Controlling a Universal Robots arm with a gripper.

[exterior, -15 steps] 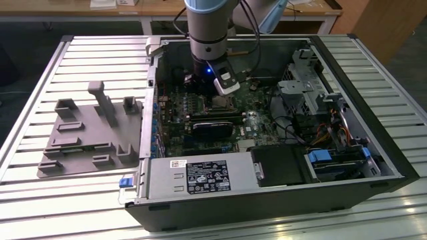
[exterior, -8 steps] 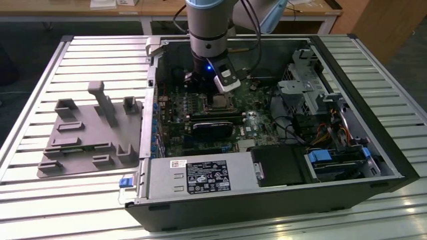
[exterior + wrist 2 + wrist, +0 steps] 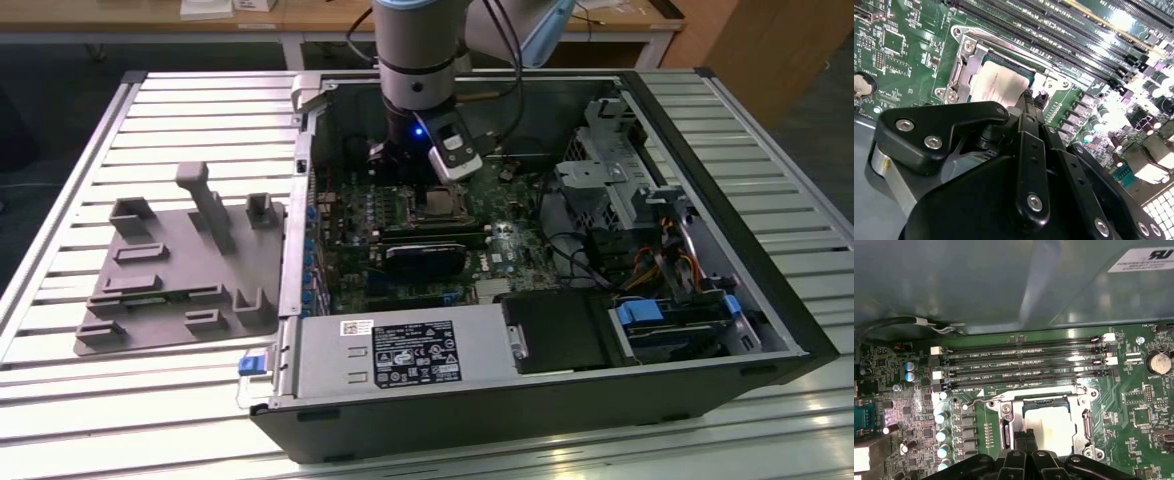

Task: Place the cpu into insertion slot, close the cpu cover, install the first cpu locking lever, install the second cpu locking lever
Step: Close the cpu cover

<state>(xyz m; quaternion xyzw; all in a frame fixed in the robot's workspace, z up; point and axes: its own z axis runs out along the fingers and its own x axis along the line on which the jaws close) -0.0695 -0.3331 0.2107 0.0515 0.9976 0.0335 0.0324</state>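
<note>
The cpu (image 3: 1054, 427) (image 3: 999, 85) lies flat in the insertion slot (image 3: 1046, 403) on the green board, its dull grey top showing. The silvery cpu cover (image 3: 1005, 415) (image 3: 961, 70) lies down around it, framing the chip. A thin wire locking lever (image 3: 979, 401) runs along one side of the socket, its hooked end sticking out. My gripper (image 3: 1025, 436) (image 3: 1030, 97) hangs right over the socket's edge, black fingers (image 3: 1019, 437) pressed together with nothing between them. In the exterior view the gripper (image 3: 431, 198) stands just above the insertion slot (image 3: 438, 210).
Long black memory slots (image 3: 1024, 360) run beside the socket. The computer case wall (image 3: 300, 200) and drive cage (image 3: 614, 160) close in the board. A black card (image 3: 427, 250) lies near the socket. A grey fixture (image 3: 174, 270) rests on the slatted table on the exterior view's left.
</note>
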